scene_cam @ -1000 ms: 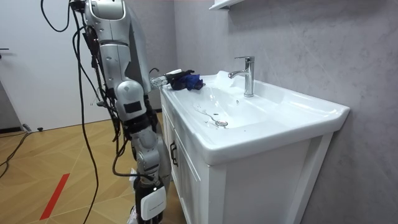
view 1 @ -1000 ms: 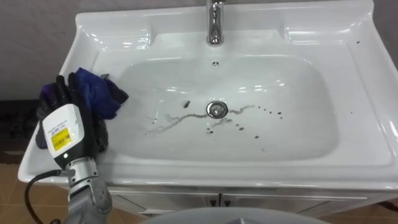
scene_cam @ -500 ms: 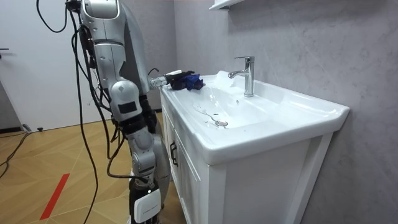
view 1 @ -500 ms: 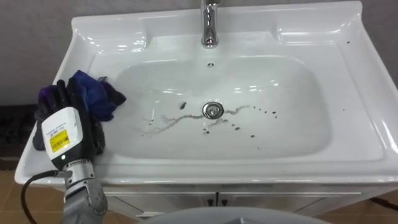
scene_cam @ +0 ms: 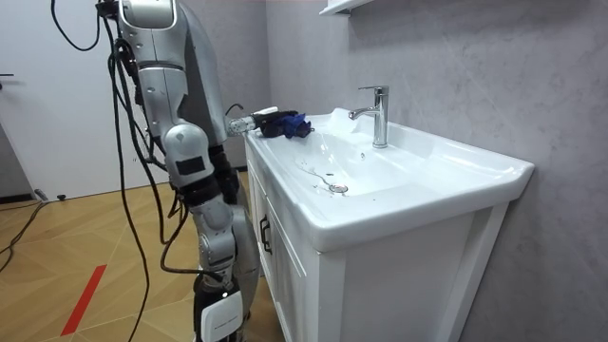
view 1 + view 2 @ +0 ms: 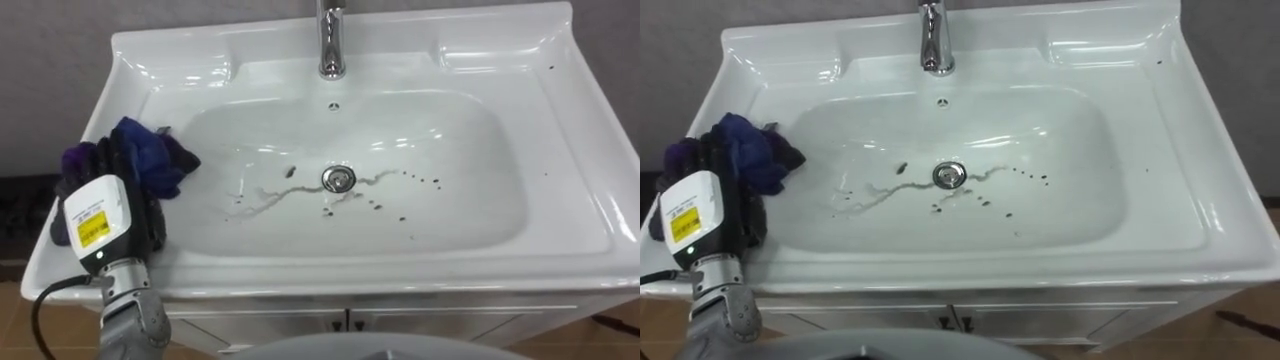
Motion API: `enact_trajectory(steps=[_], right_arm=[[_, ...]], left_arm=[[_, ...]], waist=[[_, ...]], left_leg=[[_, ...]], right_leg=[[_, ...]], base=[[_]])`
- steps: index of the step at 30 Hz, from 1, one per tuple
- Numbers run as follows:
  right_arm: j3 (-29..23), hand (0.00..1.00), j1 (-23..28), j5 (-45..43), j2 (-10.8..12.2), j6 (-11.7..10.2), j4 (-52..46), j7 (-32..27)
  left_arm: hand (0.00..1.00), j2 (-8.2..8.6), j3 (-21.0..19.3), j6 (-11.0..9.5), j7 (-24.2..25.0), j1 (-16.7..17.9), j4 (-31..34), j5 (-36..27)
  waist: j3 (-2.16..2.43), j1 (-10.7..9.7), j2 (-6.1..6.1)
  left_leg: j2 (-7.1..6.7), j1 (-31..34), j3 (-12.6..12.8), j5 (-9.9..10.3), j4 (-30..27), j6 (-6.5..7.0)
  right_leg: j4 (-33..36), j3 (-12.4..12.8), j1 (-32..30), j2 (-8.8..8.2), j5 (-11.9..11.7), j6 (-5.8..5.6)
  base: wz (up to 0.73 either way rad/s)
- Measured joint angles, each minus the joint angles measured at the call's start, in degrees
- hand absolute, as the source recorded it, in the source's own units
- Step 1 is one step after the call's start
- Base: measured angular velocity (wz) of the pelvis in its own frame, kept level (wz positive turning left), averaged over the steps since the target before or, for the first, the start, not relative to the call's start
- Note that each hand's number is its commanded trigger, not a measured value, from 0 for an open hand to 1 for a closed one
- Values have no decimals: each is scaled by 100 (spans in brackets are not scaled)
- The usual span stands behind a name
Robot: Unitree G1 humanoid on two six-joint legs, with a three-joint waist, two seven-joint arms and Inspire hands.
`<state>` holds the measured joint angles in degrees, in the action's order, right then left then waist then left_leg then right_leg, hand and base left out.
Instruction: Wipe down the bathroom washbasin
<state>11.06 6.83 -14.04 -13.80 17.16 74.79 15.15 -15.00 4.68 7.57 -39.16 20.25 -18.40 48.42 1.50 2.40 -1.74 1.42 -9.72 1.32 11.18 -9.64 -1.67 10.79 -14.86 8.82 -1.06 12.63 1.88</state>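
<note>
The white basin [image 6: 560, 130] lies in front of me, with dark specks and a grey smear [image 6: 270, 195] around its drain [image 6: 338, 179]. A blue and purple cloth [image 6: 150, 160] is bunched on the basin's left rim. My left hand [image 6: 100, 205] rests on it with its dark fingers curled over the cloth, which shows on both sides of the hand. In the room view the same hand [image 5: 264, 118] and cloth [image 5: 293, 124] sit at the vanity's far corner. My right hand [image 5: 218, 321] hangs low beside the cabinet front.
A chrome tap [image 6: 330, 40] stands at the middle of the back rim. The basin sits on a white cabinet [image 5: 285, 275] against a grey wall. I stand at the cabinet's front on a wooden floor.
My left hand and the cloth stay on the left rim. The eye view has shifted slightly. In the room view my body has shifted a little and the right hand has sunk lower.
</note>
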Motion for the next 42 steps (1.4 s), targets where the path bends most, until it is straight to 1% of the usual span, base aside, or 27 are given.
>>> enact_trajectory(steps=[1,3,4,6,7,9,11,12,14,21,26,32,38,42], right_arm=[[-1,0,-2,1,0,2,-2,-1],[-8,0,18,0,0,52,-61,-3],[-8,0,18,0,-1,57,-65,-3],[-9,0,20,2,-7,83,-107,-3],[-9,0,14,2,-9,103,-124,-3],[-10,0,19,2,-10,127,-137,-1],[-10,0,19,2,-10,132,-139,-1],[-10,0,18,2,-10,133,-145,-2],[-10,0,16,3,-10,151,-147,-2],[-10,0,-4,0,-15,168,-195,-1],[-9,0,-14,-2,-15,168,-229,-10],[7,0,-53,41,-16,159,-233,-15],[14,0,-119,49,-17,99,-389,-6],[19,0,-124,167,-8,-21,-539,-75]], left_arm=[[100,-15,-2,35,-32,-1,-28,45],[100,-61,-8,249,-64,-95,-156,301],[100,-79,-5,305,-69,-132,-202,372],[100,-133,-2,486,-69,-305,-369,630],[100,-140,-4,525,-71,-328,-386,647],[100,-148,0,687,-79,-455,-494,768],[100,-147,-1,777,-93,-465,-521,856],[100,-145,3,832,-126,-464,-536,870],[100,-140,1,864,-136,-465,-546,876],[100,-130,-3,998,-142,-465,-567,879],[100,-123,-10,1026,-148,-469,-566,879],[100,-61,-34,1064,-148,-484,-561,875],[100,7,-54,1077,-128,-518,-512,832],[100,56,-65,1093,2,-551,-284,742]], waist=[[1,-38,-1],[9,-80,-14],[11,-91,-16],[12,-168,-17],[12,-200,-18],[11,-233,-20],[10,-251,-23],[9,-255,-27],[9,-260,-34],[6,-360,-50],[8,-363,-74],[7,-362,-85],[5,-378,-81],[-3,-398,-75]], left_leg=[[0,-4,6,-2,2,-1],[3,-51,31,-11,20,-3],[4,-62,37,-12,22,-4],[4,-92,65,-17,41,-7],[4,-96,90,-17,45,-7],[3,-115,186,-18,50,-6],[-2,-149,204,-18,66,-6],[0,-176,256,-18,87,-6],[2,-197,341,-18,90,-6],[3,-200,346,-18,89,-5],[1,-193,349,-18,89,-5],[0,-194,345,-18,91,-5],[-3,-191,345,-18,91,-5],[-10,-172,334,-18,91,-5]], right_leg=[[0,-2,6,1,0,0],[2,43,23,-15,-3,6],[5,53,26,-26,-4,7],[16,73,37,-27,-5,8],[20,74,36,-29,-5,8],[67,88,22,-40,-4,6],[86,126,23,-46,-2,2],[92,158,23,-51,-1,1],[99,207,23,-47,3,-6],[107,226,11,-45,3,-7],[106,246,-9,-46,3,-8],[99,244,-2,-46,4,-9],[96,220,11,-56,5,-12],[90,196,10,-67,13,-28]], base=[[0],[-9],[-12],[-5],[0],[-7],[-12],[-12],[-9],[-1],[-1],[0],[0],[4]])
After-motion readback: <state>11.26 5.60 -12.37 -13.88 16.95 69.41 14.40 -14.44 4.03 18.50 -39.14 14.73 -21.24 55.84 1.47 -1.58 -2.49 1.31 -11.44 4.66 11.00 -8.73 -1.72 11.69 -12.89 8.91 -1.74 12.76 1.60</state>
